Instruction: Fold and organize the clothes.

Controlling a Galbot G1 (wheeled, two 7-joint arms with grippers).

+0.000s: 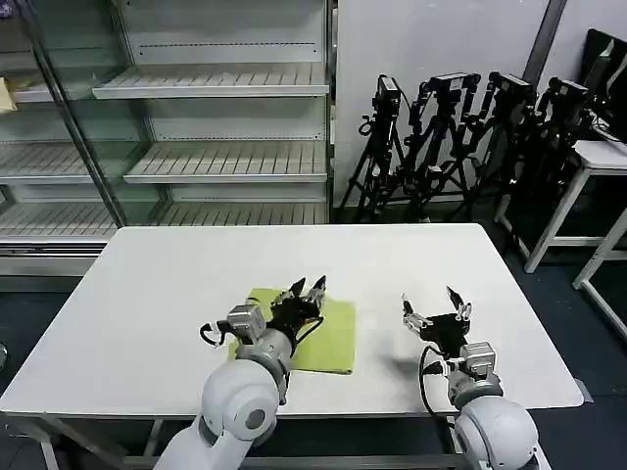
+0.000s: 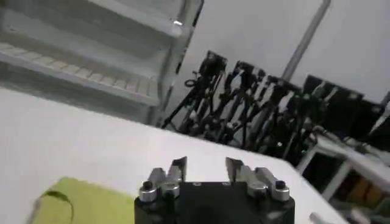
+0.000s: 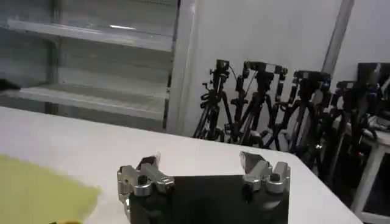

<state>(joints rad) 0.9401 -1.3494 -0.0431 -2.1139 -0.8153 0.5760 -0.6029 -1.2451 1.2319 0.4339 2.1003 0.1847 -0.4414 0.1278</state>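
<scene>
Now: folded T-shirt point(image 1: 333, 338) on table point(image 1: 147, 294) | L gripper point(image 1: 306, 287) above, prob. apart | R gripper point(image 1: 434, 302) spread

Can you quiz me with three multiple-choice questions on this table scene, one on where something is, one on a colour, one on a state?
1. Where does the T-shirt lie on the white table?
A. near the front edge, under the left gripper
B. at the far edge by the shelves
C. under the right gripper

2. What colour is the T-shirt?
A. red
B. yellow-green
C. dark blue

3. What state are the two grippers in?
A. both open and holding nothing
B. both shut on the T-shirt
C. the left one lifting the T-shirt

Answers:
1 A: the folded cloth sits beneath the left gripper.
2 B: it shows lime in head and wrist views.
3 A: the left gripper and right gripper have spread fingers with nothing between them.
</scene>
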